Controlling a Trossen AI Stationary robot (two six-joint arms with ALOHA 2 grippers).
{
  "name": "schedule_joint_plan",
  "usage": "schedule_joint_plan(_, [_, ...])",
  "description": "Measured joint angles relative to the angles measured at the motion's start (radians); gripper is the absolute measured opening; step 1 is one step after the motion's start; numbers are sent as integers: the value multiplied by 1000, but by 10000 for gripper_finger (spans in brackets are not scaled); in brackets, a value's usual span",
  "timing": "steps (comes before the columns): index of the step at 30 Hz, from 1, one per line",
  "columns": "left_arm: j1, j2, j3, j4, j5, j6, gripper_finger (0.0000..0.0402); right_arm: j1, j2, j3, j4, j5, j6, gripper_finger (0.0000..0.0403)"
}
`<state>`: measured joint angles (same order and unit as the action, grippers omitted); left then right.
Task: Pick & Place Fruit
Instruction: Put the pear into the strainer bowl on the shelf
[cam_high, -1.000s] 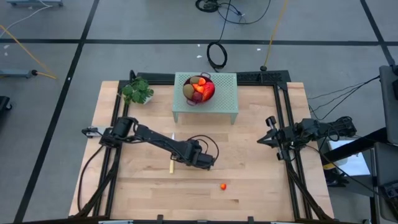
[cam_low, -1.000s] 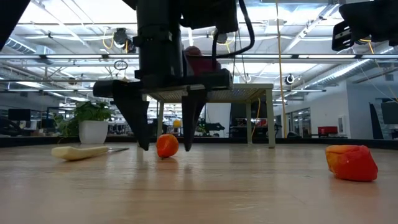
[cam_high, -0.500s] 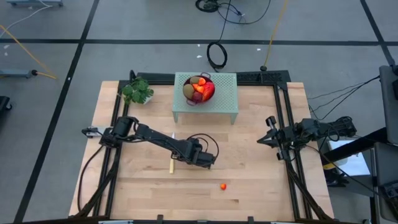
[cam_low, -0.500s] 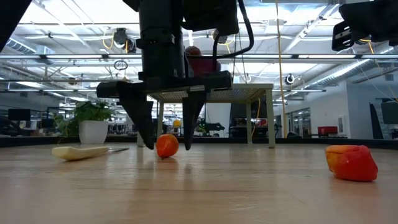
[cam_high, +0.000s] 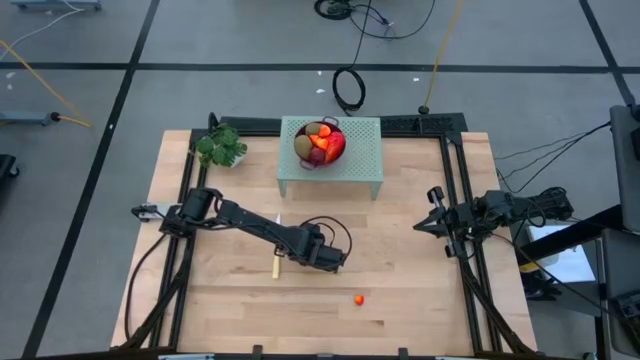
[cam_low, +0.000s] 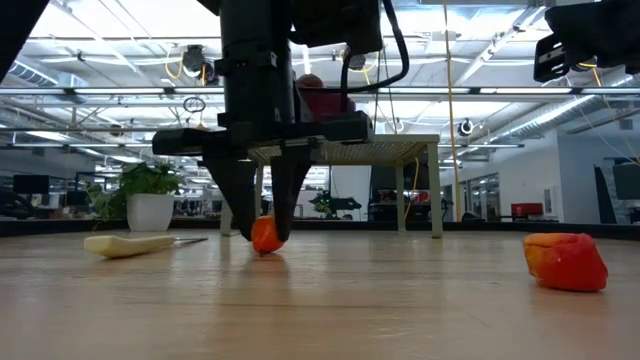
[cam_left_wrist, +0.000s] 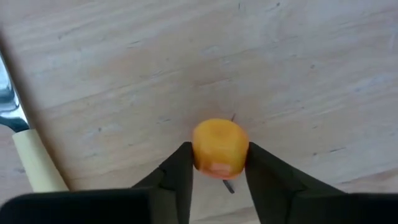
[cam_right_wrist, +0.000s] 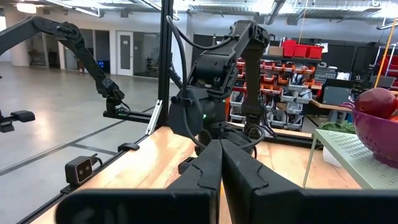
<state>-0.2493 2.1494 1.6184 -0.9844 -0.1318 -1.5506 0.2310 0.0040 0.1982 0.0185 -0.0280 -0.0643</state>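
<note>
From above, the left gripper reaches down to the middle of the wooden table, just right of the yellow-handled knife. A tiny orange-red fruit lies apart nearer the front edge, and a bowl heaped with red, orange and brown-green fruit sits on the pale green stand at the back, near the leafy plant. The right gripper waits at the table's right side.

At table height, the small orange fruit rests on the wood, round, orange shading to red. The left gripper stands over it with both fingers against its sides; a second ago they stood spread with gaps either side. A larger lumpy red piece lies off to the right.

The left wrist view shows the small orange fruit as a stubby yellow-orange drum with a pink patch, pinched between the two dark fingers, the knife handle beside.

In the right wrist view, the right gripper has its fingers pressed together, holding nothing.
</note>
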Motion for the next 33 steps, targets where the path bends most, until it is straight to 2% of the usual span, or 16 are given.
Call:
schedule_joint_plan(5, [0,0,1,0,-1,17,79,0,0,0,0,0,0,4])
schedule_joint_plan(8, [-6,0,1,0,0,37,65,0,0,0,0,0,0,4])
schedule_joint_plan(13, [-28,0,1,4,-1,73,69,0,0,0,0,0,0,4])
schedule_joint_plan(20, [-63,0,1,41,-3,307,56,0,0,0,0,0,0,4])
schedule_joint_plan(25, [-81,0,1,132,-27,452,59,0,0,0,0,0,0,4])
schedule_joint_plan(33, [-77,-4,74,170,-41,531,53,0,0,0,0,0,0,4])
